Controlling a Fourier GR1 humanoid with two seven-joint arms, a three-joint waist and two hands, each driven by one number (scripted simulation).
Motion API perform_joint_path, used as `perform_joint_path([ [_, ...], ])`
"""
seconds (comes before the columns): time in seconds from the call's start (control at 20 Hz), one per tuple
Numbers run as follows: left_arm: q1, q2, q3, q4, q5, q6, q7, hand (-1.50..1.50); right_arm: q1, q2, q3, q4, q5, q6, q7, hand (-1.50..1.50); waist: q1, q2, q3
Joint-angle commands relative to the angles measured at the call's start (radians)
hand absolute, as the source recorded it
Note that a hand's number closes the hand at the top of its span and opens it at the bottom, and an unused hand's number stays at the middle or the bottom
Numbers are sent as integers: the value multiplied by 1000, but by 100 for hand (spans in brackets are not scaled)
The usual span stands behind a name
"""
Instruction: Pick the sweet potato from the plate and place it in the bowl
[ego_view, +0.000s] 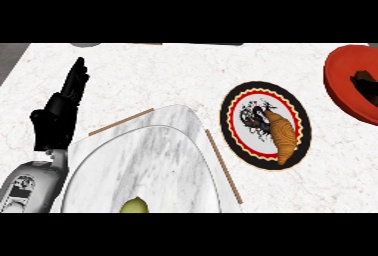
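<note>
Left hand (63, 107): shows at the view's left side, above its grey forearm; fingers straight and pointing up toward the far edge of the counter, holding nothing, touching no object.
Right hand: does not show in the head view.
Sweet potato (282, 136): orange-brown, long and tapered, lying on the plate, on its right half, with the thin end toward the near rim.
Plate (244, 145): round, black scalloped rim with a red ring and a white centre bearing a dark drawing; stands on the counter right of the middle, well apart from the left hand.
Bowl (341, 85): red, at the view's right edge, partly cut off; a dark shape shows inside it, too unclear to name.
Large marble dish (144, 165): pale grey, in the lower middle, just left of the plate.
Yellow-green fruit (133, 206): sits in that dish at the lower edge, only its top showing.
Counter (184, 70): white marble.
</note>
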Motion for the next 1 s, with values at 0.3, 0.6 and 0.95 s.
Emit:
perform_joint_path([
  [0.3, -10, -12, 0, 2, -2, -11, 39, 0, -13, -31, -166, 47, -151, 60, -222, -150, -21, -13, -3],
  [0.6, 54, 1, 38, 3, 16, -30, -22, 0, 50, -134, -250, 77, -241, 258, -286, -150, -37, -21, -5],
  [0.95, 87, 1, 52, -58, -28, -4, 21, 0, 224, -135, -311, 47, -342, 478, -449, -150, -62, -33, -7],
])
